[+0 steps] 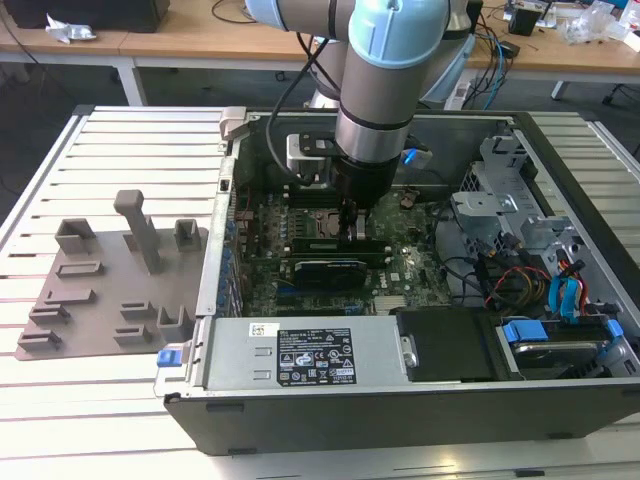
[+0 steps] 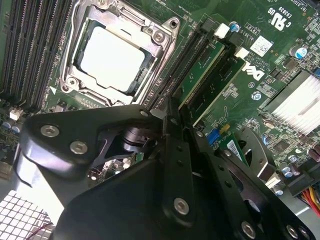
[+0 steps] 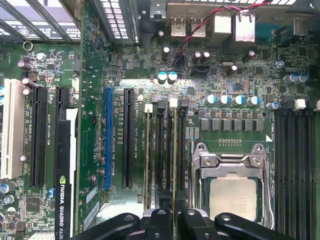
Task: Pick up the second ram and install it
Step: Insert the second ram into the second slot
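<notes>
One robot arm reaches down into an open black computer case (image 1: 400,400) lying on a pale slatted bench (image 1: 120,150). Its black gripper (image 1: 350,222) sits low over the green motherboard (image 1: 400,270), just beside the square metal-framed processor socket (image 3: 232,192). In the first wrist view the fingers (image 3: 161,217) are drawn close together, with only a narrow gap between them. The top edge of the second ram (image 3: 174,150), a slim dark-green circuit-board stick, runs into that gap. The stick stands upright in a black memory slot next to the socket, and the second wrist view shows it (image 2: 202,62) leading up to the gripper tip (image 2: 167,112). Another green stick (image 2: 222,82) stands in a neighbouring slot. A grey plastic holder tray (image 1: 90,290) with upright posts lies on the bench at the exterior view's left, outside the case.
</notes>
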You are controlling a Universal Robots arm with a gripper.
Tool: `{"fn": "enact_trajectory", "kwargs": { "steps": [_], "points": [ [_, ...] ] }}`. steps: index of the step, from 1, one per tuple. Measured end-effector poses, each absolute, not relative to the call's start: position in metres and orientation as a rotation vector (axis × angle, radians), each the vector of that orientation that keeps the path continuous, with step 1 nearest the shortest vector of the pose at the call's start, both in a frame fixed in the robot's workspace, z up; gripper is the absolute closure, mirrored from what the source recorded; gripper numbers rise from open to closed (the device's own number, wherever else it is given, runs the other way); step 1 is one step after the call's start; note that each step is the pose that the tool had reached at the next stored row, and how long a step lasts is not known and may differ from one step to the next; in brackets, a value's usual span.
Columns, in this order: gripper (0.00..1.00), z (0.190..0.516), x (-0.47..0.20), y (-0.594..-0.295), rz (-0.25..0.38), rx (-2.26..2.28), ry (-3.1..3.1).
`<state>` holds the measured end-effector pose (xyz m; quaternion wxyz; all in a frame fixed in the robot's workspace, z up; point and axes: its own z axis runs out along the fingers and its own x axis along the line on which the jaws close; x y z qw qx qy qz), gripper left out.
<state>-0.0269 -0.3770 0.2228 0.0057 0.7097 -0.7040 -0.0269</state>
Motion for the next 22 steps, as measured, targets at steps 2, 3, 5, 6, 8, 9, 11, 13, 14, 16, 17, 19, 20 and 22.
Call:
{"fn": "enact_trajectory", "kwargs": {
  "steps": [2, 3, 5, 6, 8, 9, 11, 13, 14, 16, 17, 19, 20, 22],
  "points": [
    [0.86, 0.2235, -0.0269, -0.3770, -0.084, 2.222, -2.204],
    [0.86, 0.2236, -0.0269, -0.3770, -0.084, 2.221, -2.204],
    [0.86, 0.2245, -0.0269, -0.3770, -0.084, 2.221, -2.205],
    [0.86, 0.2246, -0.0269, -0.3769, -0.085, 2.221, -2.205],
    [0.86, 0.2256, -0.0269, -0.3770, -0.086, 2.219, -2.207],
    [0.86, 0.2262, -0.0269, -0.3770, -0.086, 2.219, -2.207],
    [0.86, 0.2265, -0.0267, -0.3770, -0.086, 2.219, -2.208],
    [0.86, 0.2265, -0.0267, -0.3773, -0.086, 2.219, -2.208],
    [0.86, 0.2265, -0.0265, -0.3773, -0.086, 2.219, -2.207],
    [0.86, 0.2262, -0.0263, -0.3774, -0.086, 2.219, -2.207],
    [0.86, 0.2260, -0.0262, -0.3774, -0.086, 2.219, -2.207],
    [0.86, 0.2257, -0.0257, -0.3774, -0.087, 2.218, -2.207],
    [0.86, 0.2255, -0.0252, -0.3774, -0.086, 2.218, -2.207],
    [0.86, 0.2254, -0.0248, -0.3774, -0.087, 2.218, -2.207]
  ]
}}
